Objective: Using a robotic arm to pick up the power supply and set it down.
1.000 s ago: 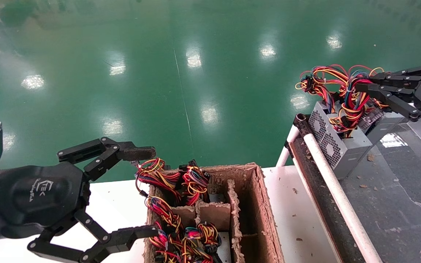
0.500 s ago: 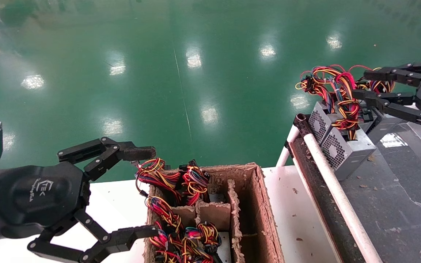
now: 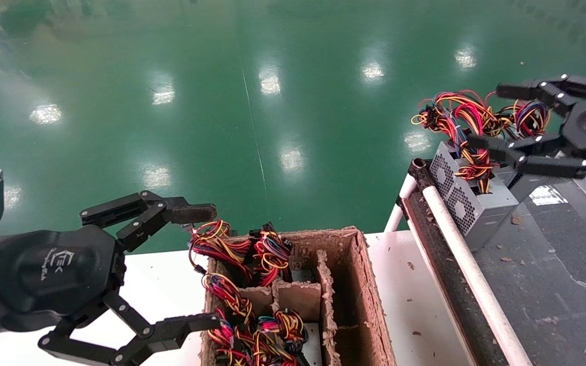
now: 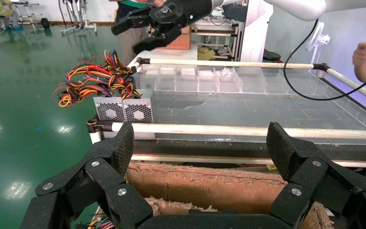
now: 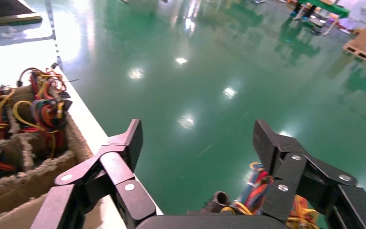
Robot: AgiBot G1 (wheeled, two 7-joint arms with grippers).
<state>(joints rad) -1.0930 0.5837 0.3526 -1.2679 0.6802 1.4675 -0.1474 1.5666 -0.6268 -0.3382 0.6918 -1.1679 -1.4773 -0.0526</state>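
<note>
Taking the cardboard box (image 3: 293, 300) as the landmark: the left gripper (image 3: 191, 267) hangs just to the left of it over the white table (image 3: 160, 274), fingers spread wide and holding nothing. Its palm carries a small white logo with a line of lettering under it, too small to read. The box's compartments hold more units with red, yellow and blue wire bundles (image 3: 244, 254).

To the right of the box, past the white rail (image 3: 468, 277), the power supply (image 3: 468, 201) sits on the dark conveyor surface (image 3: 552, 274) close against the rail, vent side facing the box, its wires (image 3: 463, 122) fanning upward. It looks set down already.

Farther right and above it, the right gripper (image 3: 519, 124), the working robotic arm, is wide open and grips nothing; its fingers (image 3: 552, 165) straddle the top of the wire bunch, one near loose loops. The step in hand appears to be release and retreat. To do it well, I would lift straight up and away with the fingers kept apart, so no loop snags and tips the unit toward the rail. Part of a white logo shows on that palm, unreadable
</note>
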